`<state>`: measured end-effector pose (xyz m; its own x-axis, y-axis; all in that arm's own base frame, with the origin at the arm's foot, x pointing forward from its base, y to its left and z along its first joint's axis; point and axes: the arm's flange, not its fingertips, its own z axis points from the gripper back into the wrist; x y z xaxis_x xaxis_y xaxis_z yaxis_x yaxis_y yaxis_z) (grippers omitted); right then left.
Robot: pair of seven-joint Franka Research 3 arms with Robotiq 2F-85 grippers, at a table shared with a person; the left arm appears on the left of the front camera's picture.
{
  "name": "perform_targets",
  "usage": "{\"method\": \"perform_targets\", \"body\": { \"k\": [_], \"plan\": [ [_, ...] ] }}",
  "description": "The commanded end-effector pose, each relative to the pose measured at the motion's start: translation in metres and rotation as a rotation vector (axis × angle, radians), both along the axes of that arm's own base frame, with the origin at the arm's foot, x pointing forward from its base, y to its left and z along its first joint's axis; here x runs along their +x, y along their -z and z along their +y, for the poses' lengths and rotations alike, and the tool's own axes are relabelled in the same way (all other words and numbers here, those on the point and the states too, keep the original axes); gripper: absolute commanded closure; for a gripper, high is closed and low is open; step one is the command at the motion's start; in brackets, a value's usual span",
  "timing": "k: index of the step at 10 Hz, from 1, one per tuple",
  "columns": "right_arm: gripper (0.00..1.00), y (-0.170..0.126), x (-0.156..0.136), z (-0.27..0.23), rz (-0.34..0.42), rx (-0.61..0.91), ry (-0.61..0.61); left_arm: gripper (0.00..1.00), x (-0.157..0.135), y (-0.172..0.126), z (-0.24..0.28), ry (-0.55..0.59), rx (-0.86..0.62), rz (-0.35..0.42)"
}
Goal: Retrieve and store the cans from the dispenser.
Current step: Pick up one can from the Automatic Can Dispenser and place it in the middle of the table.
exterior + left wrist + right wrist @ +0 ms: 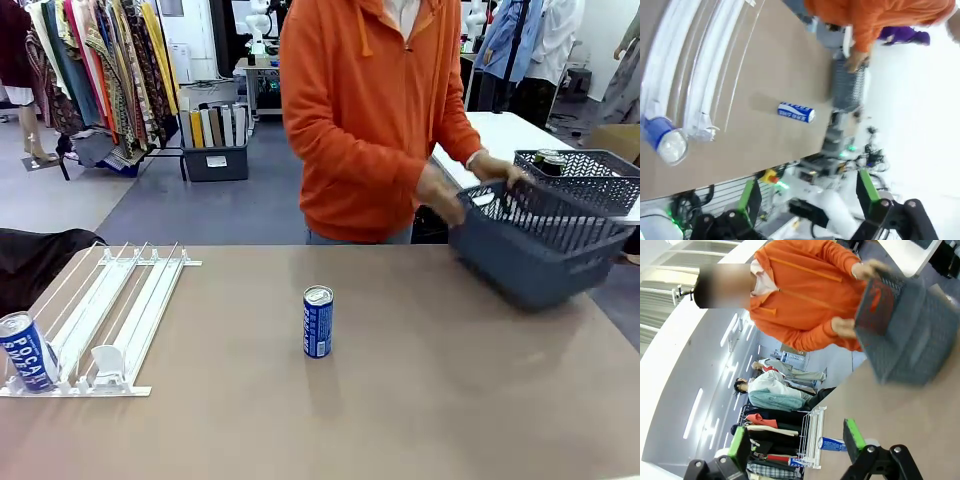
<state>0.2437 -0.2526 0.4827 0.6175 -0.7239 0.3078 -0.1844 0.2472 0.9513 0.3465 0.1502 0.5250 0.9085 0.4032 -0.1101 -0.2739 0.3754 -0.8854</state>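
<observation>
left pincer (809,194) released | right pincer (796,440) released | dispenser (120,300) can (27,352) clipped by frame edge | basket (910,340) blurred

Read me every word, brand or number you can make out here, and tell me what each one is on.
"POCARI SWEAT": white letters on the left blue can, at the front of the dispenser.
The middle blue can, standing alone: white lettering, too small to read in the front view and blurred in the left wrist view.
Nothing else is legible.
</observation>
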Motion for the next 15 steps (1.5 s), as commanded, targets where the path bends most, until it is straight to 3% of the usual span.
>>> {"method": "perform_targets", "body": {
  "k": [1,2,3,14,15],
  "plan": [
    [0.00,-0.002,0.003,0.001,-0.034,0.011,0.010,0.00,-0.016,0.035,-0.003,-0.030,-0.105,-0.062],
    [0.00,-0.002,0.003,0.001,-0.034,0.011,0.010,0.00,-0.016,0.042,-0.003,0.001,-0.078,-0.032],
    [0.00,-0.002,0.003,0.001,-0.034,0.011,0.010,0.00,-0.017,0.028,0.011,-0.042,-0.067,-0.011],
    [0.00,-0.002,0.003,0.001,-0.034,0.011,0.010,0.00,-0.017,0.030,0.011,-0.040,-0.055,-0.023],
    [0.00,-0.002,0.003,0.001,-0.034,0.011,0.010,0.00,-0.011,0.021,0.003,-0.040,0.152,0.088]
  ]
}}
